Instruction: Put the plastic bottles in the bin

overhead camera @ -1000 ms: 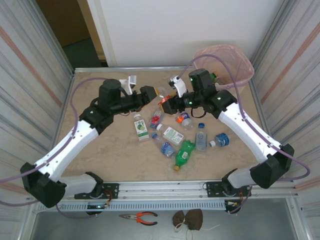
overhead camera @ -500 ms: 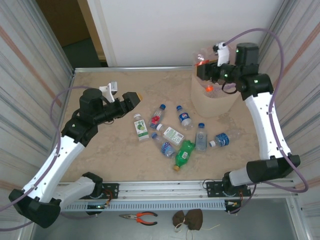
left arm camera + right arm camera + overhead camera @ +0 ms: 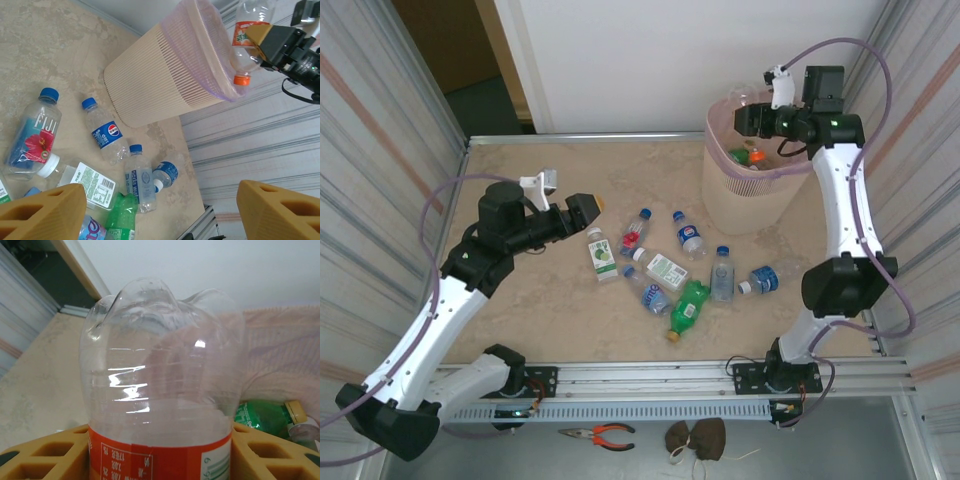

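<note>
1. Mottled beige worktop (image 3: 520, 290). Ribbed metal side panels, white wall behind the bin (image 3: 745, 205).
2. Since a second ago, the right claw (image 3: 752, 118) has carried the orange-labelled bottle (image 3: 244, 35) from beside the bin to above its mouth, clamped shut on it. The left claw (image 3: 588, 205), spread and empty, drew back well left of the bin.
3. Bin is tapered and ribbed, with a pink film liner (green bottle (image 3: 262, 417) inside). Loose bottles (image 3: 680, 270), clear crinkled plastic, lie in front of the bin.

Beige table (image 3: 550, 310) w/ bin (image 3: 745, 205) far-right, ~8 plastic bottles (image 3: 688, 306) scattered mid.
</note>
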